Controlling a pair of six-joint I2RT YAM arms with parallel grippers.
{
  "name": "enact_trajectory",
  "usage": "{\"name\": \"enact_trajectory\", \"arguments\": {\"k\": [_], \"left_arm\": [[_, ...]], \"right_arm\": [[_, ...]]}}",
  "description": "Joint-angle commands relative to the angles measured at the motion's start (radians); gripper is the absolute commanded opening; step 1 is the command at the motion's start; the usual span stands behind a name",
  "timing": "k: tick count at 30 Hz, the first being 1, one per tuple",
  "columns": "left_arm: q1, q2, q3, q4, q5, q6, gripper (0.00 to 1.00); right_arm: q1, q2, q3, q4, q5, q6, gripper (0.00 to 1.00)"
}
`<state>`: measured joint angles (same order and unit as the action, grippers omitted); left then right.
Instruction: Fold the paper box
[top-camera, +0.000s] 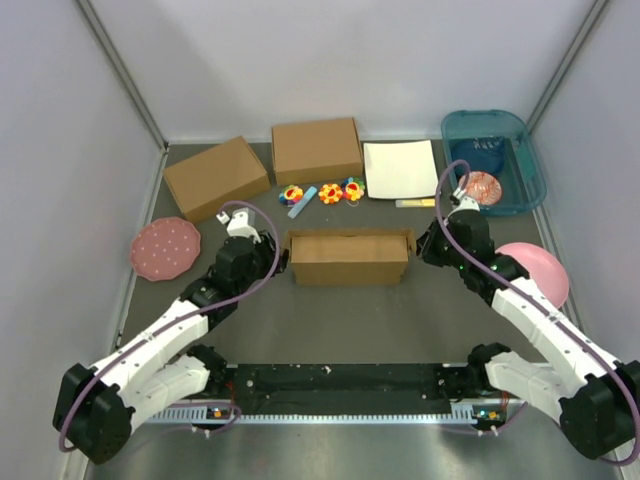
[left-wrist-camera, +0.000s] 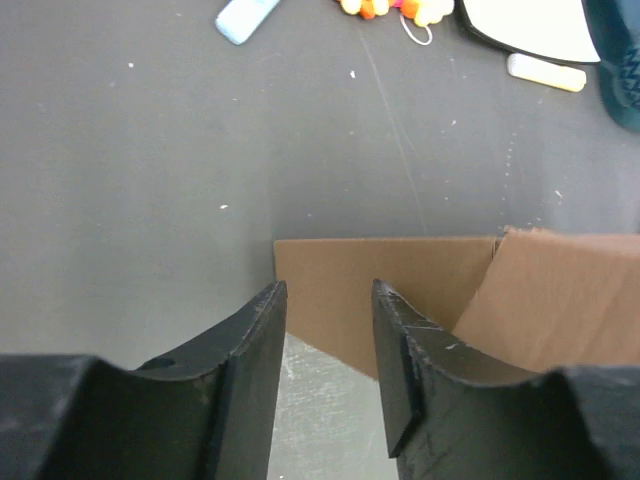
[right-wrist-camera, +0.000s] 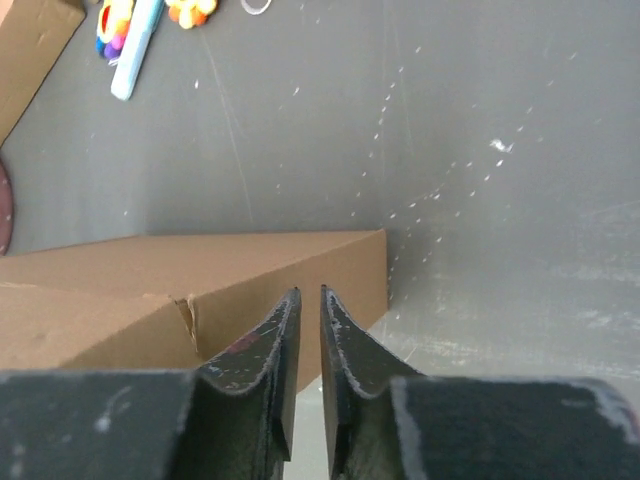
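Note:
The paper box is a brown cardboard mailer folded into a shallow rectangular shape at the table's middle. My left gripper is at its left end. In the left wrist view the left gripper is open and empty, with the box's corner just beyond the fingertips and a slanted flap to the right. My right gripper is at the box's right end. In the right wrist view the right gripper is shut with nothing between the fingers, right at the box's end wall.
Two smaller brown boxes and a white sheet lie at the back. A teal bin stands back right. Small colourful toys and a blue marker lie behind the box. A pink plate is left, a pink bowl right.

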<state>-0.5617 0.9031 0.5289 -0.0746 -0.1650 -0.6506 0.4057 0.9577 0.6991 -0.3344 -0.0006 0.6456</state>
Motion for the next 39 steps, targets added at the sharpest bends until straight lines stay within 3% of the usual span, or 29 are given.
{"name": "enact_trajectory", "arguments": {"k": [1, 4, 12, 18, 21, 27, 39], "left_arm": [[0.023, -0.013, 0.063, -0.019, -0.050, 0.035, 0.48], [0.029, -0.024, 0.080, -0.065, -0.085, 0.051, 0.53], [0.037, -0.084, 0.059, -0.122, -0.123, 0.063, 0.56], [0.037, -0.188, 0.025, -0.201, -0.186, 0.023, 0.57], [0.037, -0.254, 0.026, -0.231, -0.237, 0.014, 0.60], [0.039, -0.339, 0.062, -0.284, -0.291, 0.026, 0.69], [0.040, -0.359, 0.129, -0.248, -0.292, 0.085, 0.71]], "right_arm": [[-0.044, 0.001, 0.091, -0.020, 0.073, -0.060, 0.17], [-0.059, -0.013, 0.137, -0.075, 0.140, -0.107, 0.23], [-0.062, -0.138, 0.204, -0.161, 0.199, -0.205, 0.33], [-0.059, -0.208, 0.178, -0.103, 0.038, -0.294, 0.56], [-0.059, -0.217, 0.165, -0.061, -0.039, -0.311, 0.60], [-0.033, -0.110, 0.229, -0.078, -0.116, -0.356, 0.60], [0.033, -0.007, 0.255, -0.109, -0.042, -0.428, 0.51]]}}
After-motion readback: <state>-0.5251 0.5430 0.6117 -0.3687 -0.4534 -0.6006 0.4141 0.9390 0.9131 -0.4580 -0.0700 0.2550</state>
